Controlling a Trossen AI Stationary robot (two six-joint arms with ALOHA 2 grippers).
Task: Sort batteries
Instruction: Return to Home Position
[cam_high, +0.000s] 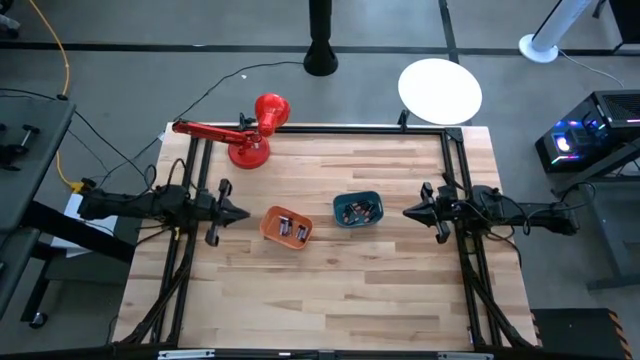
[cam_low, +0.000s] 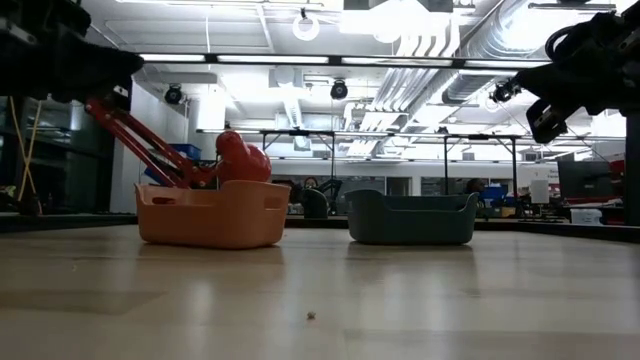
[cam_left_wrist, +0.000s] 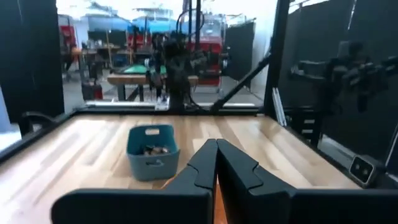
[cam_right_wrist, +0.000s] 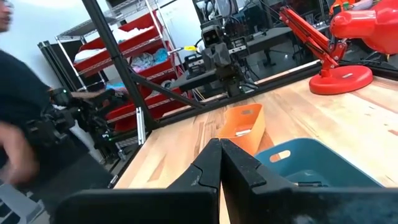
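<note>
Batteries (cam_high: 288, 228) lie inside two bins at mid-frame of the high view: some in the orange bin (cam_high: 268, 217), the rest in the teal bin (cam_high: 347, 200) just right of it and slightly higher. None loose on the table (cam_high: 330, 290). My left gripper (cam_high: 241, 213) hangs just left of the orange bin, fingers pressed together, holding nothing. My right gripper (cam_high: 409, 211) hangs right of the teal bin, a little apart, fingers likewise together and empty. Red lamp (cam_high: 262, 125) in the table's upper left.
</note>
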